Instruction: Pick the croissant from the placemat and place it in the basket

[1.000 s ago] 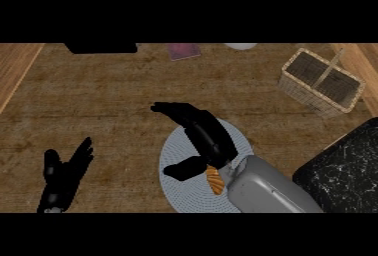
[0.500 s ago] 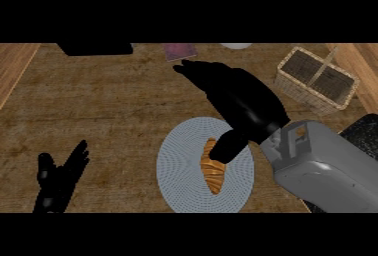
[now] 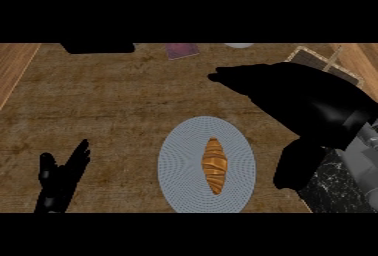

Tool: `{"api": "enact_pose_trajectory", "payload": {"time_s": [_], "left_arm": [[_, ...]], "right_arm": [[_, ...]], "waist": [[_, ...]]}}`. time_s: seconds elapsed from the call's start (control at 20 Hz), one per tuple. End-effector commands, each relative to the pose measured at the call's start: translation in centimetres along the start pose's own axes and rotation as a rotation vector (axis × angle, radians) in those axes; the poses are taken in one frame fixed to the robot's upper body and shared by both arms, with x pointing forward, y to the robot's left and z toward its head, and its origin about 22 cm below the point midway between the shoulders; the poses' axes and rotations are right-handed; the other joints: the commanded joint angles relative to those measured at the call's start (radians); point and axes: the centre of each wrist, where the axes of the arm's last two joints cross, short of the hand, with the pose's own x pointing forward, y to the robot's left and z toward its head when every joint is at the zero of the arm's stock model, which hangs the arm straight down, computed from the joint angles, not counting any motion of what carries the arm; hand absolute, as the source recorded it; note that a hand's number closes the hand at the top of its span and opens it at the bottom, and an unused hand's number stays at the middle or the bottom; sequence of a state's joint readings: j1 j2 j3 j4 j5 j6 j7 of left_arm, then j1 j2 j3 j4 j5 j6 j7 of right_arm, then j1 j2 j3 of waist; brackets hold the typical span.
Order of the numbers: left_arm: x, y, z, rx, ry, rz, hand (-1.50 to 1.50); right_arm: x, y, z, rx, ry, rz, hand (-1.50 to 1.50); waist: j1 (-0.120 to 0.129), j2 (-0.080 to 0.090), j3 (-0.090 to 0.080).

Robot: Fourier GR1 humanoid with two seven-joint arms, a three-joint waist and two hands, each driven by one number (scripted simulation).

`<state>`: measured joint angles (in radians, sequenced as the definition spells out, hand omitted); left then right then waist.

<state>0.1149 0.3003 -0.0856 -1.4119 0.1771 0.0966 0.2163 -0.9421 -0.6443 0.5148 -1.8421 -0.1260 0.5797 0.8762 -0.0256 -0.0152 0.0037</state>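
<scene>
Croissant (image 3: pixel 213 165): lies lengthwise in the middle of the placemat, pointing twelve to six, with no hand touching it.
Placemat (image 3: pixel 184 150): a pale grey oval on the wooden counter (image 3: pixel 111 110), at about six o'clock in the head view.
Basket (image 3: pixel 319 59): wicker, at about two o'clock, largely covered by the right hand.
Right hand (image 3: pixel 310 102): large in the view at about three o'clock, fingers stretched out straight toward nine, the thumb hanging down toward six just beside the placemat's right edge; it holds nothing.
Left hand (image 3: pixel 63 177): resting at about eight o'clock, fingers straight and pointing up, holding nothing, well apart from the placemat.
Far edge: a dark object (image 3: pixel 97 48) at eleven o'clock, a purplish square thing (image 3: pixel 181 50) at twelve, and a pale round thing (image 3: pixel 238 45) just right of it.
Dark marbled surface (image 3: pixel 336 187): at about five o'clock, under the right forearm.
</scene>
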Motion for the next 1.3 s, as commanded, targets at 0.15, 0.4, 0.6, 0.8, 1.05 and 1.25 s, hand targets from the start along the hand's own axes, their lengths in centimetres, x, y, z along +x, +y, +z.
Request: {"api": "enact_pose_trajectory", "payload": {"time_s": [0.15,0.4,0.6,0.8,1.05,1.25], "left_arm": [[-0.8,-0.3,-0.7,-0.025,0.085,-0.011,0.00],[-1.1,0.2,0.7,-0.011,0.063,-0.015,0.00],[-1.7,-1.1,-0.4,-0.022,0.069,-0.016,0.00],[0.1,0.4,0.2,-0.029,0.065,-0.006,0.00],[-1.4,-1.5,0.8,-0.039,0.056,-0.023,0.00],[0.2,0.0,-0.1,-0.016,0.058,-0.019,0.00]], "right_arm": [[0.1,-1.3,1.3,0.088,0.056,0.032,-1.50],[0.0,2.7,2.4,0.059,0.042,-0.056,-1.50],[0.6,4.9,0.1,0.053,0.024,-0.045,-1.50],[-0.6,7.4,-1.2,0.034,0.032,-0.069,-1.50],[-0.4,9.9,-2.9,0.076,0.062,-0.037,-1.50],[-1.1,12.3,-4.5,0.099,0.082,-0.016,-1.50]], "waist": [[0.020,0.013,-0.005],[0.023,0.012,-0.004],[0.028,0.016,-0.004],[0.032,0.016,-0.003],[0.033,0.016,-0.004],[0.032,0.017,-0.003]]}}
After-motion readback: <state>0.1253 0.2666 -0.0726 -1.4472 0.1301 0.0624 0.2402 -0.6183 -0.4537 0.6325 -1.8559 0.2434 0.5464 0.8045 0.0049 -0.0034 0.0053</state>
